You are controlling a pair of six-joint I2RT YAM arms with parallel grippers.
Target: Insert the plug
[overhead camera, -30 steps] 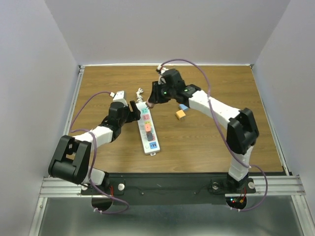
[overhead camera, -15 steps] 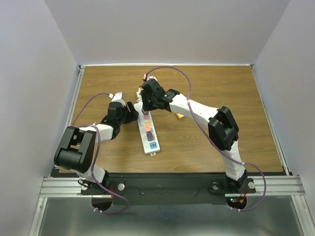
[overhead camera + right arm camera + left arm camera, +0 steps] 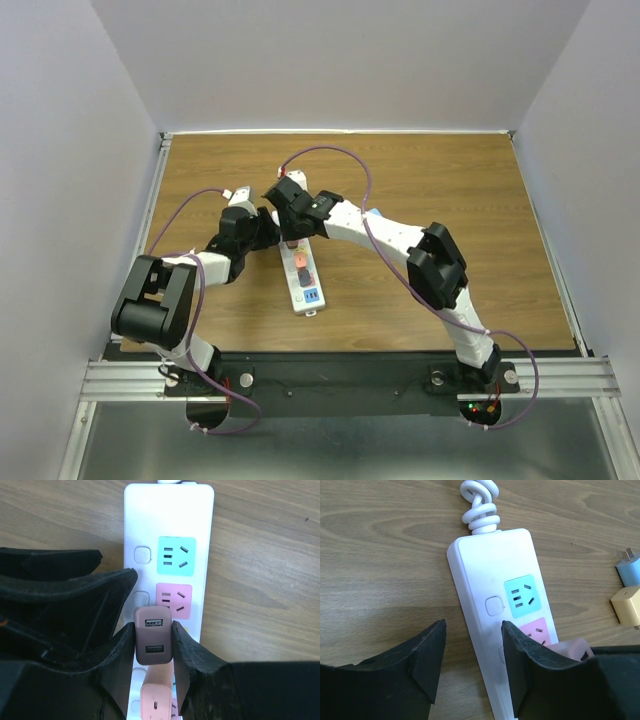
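Note:
A white power strip lies lengthwise in the middle of the table, with a teal socket and a pink socket at its far end. My right gripper is shut on a mauve plug with two USB ports, held just above the strip below the pink socket. A salmon plug sits in the strip just in front of it. My left gripper is open, its right finger over the strip's left part and its left finger over the wood. In the top view both grippers meet at the strip's far end.
The strip's coiled white cord lies at its far end. A blue plug and a yellow plug lie on the wood to the right of the strip. A blue plug sits in the strip's near end.
My right arm has come down closer to the strip, carrying the mauve plug. My left arm has barely moved.

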